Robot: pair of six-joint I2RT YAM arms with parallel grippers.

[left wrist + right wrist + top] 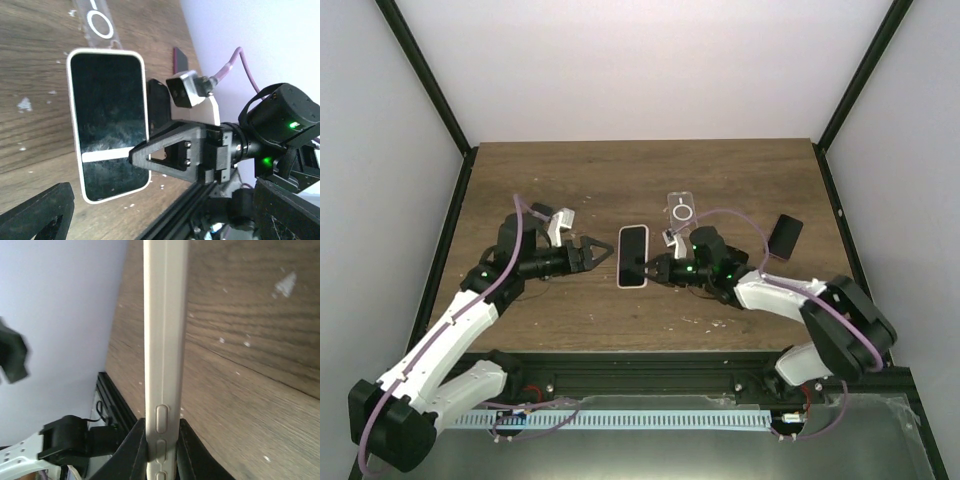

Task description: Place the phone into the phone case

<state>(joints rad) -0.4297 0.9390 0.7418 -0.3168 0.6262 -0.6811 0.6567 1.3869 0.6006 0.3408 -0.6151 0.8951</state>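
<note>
1. Phone (632, 256) is held screen-up above the middle of the table (520, 180), between the two hands.
2. A white rim runs all round the phone. In the right wrist view this rim shows moulded button covers, so I judge it to be the white case (165, 340), with the phone already seated in it.
3. The right hand (653, 266) is closed narrowly, pinching the cased phone by its right edge.
4. The left hand (604, 251) is spread wide just beside the phone's left edge and holds nothing.
5. A clear ringed cover (680, 208) and a dark slab (784, 236) lie apart at the back right.
6. Probably left to do: check that every corner is seated, then let go. The corners are too small to judge.
</note>
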